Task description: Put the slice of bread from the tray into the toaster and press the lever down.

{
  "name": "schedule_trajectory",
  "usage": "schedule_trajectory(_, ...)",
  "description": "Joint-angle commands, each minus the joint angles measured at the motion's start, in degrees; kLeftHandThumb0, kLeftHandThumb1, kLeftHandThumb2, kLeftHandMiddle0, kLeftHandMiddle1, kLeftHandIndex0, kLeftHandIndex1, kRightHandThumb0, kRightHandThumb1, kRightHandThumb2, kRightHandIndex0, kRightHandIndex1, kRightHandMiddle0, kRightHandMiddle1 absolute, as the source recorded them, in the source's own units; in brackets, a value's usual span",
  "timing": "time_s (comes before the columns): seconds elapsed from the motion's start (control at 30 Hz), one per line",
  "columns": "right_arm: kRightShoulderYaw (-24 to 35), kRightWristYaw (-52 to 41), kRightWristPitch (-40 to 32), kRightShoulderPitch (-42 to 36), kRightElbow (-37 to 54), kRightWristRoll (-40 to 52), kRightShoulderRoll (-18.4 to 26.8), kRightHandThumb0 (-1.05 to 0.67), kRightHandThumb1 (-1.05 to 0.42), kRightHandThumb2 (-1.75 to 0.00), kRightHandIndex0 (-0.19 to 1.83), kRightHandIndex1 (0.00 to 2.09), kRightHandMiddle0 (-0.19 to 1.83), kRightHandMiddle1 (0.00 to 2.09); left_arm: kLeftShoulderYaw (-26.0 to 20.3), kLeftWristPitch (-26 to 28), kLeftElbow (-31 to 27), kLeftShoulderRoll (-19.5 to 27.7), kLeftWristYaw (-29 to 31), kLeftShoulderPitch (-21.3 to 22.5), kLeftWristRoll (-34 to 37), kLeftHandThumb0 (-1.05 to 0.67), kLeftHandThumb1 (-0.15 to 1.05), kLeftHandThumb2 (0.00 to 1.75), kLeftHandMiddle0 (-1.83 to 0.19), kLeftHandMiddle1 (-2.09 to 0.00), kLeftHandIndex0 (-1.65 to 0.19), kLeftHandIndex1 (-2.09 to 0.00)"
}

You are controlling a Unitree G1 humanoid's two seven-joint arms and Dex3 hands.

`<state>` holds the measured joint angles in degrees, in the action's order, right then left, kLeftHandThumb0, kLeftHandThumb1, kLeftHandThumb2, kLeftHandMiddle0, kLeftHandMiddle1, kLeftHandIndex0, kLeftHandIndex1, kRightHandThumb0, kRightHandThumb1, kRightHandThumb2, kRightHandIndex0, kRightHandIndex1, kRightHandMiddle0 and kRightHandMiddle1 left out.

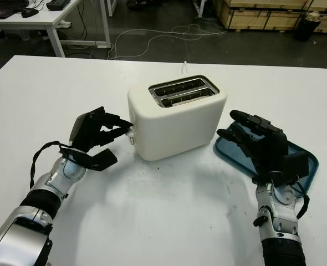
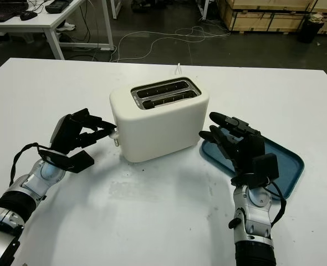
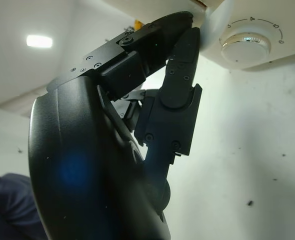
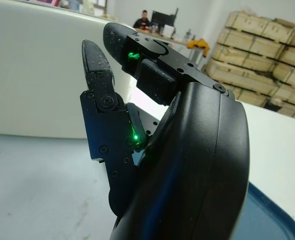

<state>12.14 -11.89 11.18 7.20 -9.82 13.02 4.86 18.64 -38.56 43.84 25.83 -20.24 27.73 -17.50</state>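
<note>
Right robot hand (image 1: 252, 138) hovers open over the tray (image 1: 307, 160); I see bread in the toaster. Left robot hand (image 1: 105, 130), fingers curled, touches the toaster (image 1: 174, 119) lever (image 1: 131, 133) — it could slip off.

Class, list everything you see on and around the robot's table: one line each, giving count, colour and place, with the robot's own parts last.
toaster: one, cream, middle of the table, two slots up, bread in the front one
lever: one, pale, on the toaster's left end
dial: one, white, toaster's end
tray: one, blue, right of the toaster
table: one, white
desk: one, white, far left background
crates: several, wooden, far right background
left hand: black, fingertips at the lever
right hand: black, open, over the tray
</note>
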Motion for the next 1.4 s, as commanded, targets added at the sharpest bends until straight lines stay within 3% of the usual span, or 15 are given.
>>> schedule_trajectory(0.0,0.4,0.0,1.0,0.2,-0.8,0.7,0.1,-0.40,-0.88,0.00,1.33,0.00,1.14,0.00,5.9,0.9,-6.5,-6.0,9.8,-5.4,-2.7,-0.31,0.92,0.02,-0.64,-1.60,-1.15,-0.01)
schedule_trajectory(0.23,-0.2,0.7,-0.4,0.7,0.1,0.4,-0.2,-0.41,-0.88,0.00,1.31,0.00,1.12,0.00,-4.0,2.8,-23.0,-0.5,11.1,-11.7,7.3,-0.24,0.91,0.01,-0.61,-1.73,-1.14,-0.01)
schedule_trajectory(0.47,-0.3,0.0,-2.6,1.4,0.3,1.7,0.2,-0.43,-0.87,0.00,1.30,0.00,1.11,0.00,-12.0,6.5,-31.5,0.6,11.7,-17.2,5.8,-0.27,0.92,0.00,-0.65,-1.64,-1.13,0.00)
schedule_trajectory(0.67,0.5,-0.8,-2.2,1.8,0.3,2.2,1.0,-0.43,-0.87,0.00,1.30,0.00,1.11,0.00,-17.0,6.6,-34.6,0.1,11.3,-20.6,3.8,-0.25,0.91,0.01,-0.65,-1.62,-1.14,0.00)
schedule_trajectory(0.87,0.9,-1.1,-2.4,2.0,0.4,2.5,2.0,-0.43,-0.88,0.00,1.27,0.00,1.09,0.00,-21.1,5.0,-35.0,0.5,11.1,-21.2,1.9,-0.26,0.90,0.00,-0.63,-1.69,-1.14,-0.01)
schedule_trajectory(1.2,0.5,-2.0,-2.0,1.8,0.2,2.9,2.0,-0.44,-0.87,0.00,1.29,0.01,1.11,0.01,-23.3,4.9,-34.9,1.7,10.5,-19.1,-4.6,-0.26,0.89,0.00,-0.63,-1.74,-1.17,-0.02)
schedule_trajectory(1.37,0.4,-2.5,-2.4,1.5,0.7,3.1,1.8,-0.42,-0.87,0.00,1.30,0.01,1.12,0.01,-23.8,7.7,-39.2,6.3,13.8,-16.4,-8.9,-0.30,0.87,0.00,-0.72,-1.61,-1.19,-0.02)
